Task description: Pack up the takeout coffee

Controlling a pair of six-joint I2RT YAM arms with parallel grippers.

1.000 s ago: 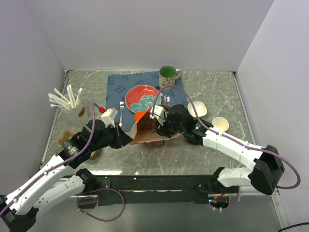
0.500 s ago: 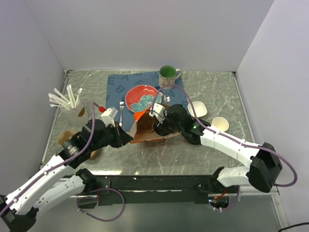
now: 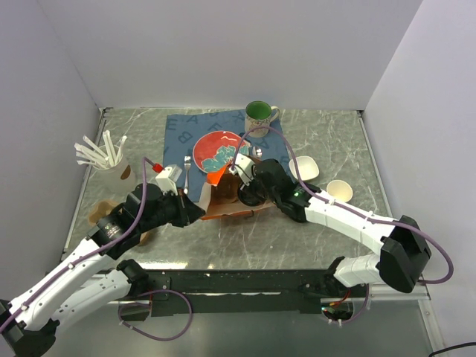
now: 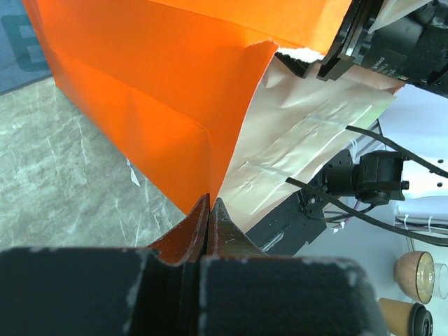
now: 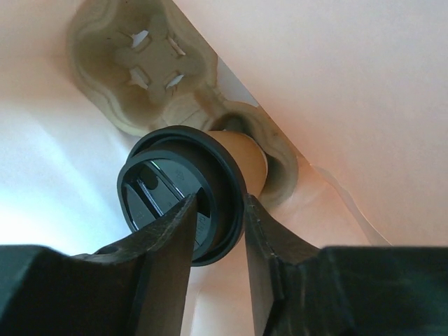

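Note:
The takeout coffee (image 5: 241, 155), a brown paper cup with a black lid (image 5: 164, 185), lies inside the bag with its base in a socket of a pulp cup carrier (image 5: 140, 77). My right gripper (image 5: 219, 201) reaches into the bag and is closing on the lid's rim, one finger across the lid's top and the other outside the rim. The orange paper bag (image 3: 223, 202) stands upright mid-table, its mouth facing up. My left gripper (image 4: 210, 204) is shut on the bag's (image 4: 161, 84) mouth edge and holds it open. In the top view the right gripper's fingers are hidden inside the bag.
A green mug (image 3: 258, 113), a red plate (image 3: 219, 151) and a fork lie on a blue cloth (image 3: 178, 137) behind the bag. A cup of white utensils (image 3: 111, 167) stands left. A white bowl (image 3: 303, 167) and a lidless paper cup (image 3: 339, 190) sit right.
My right arm has pushed a little further left into the bag and its jaws have narrowed onto the lid. The left gripper has kept its hold on the bag.

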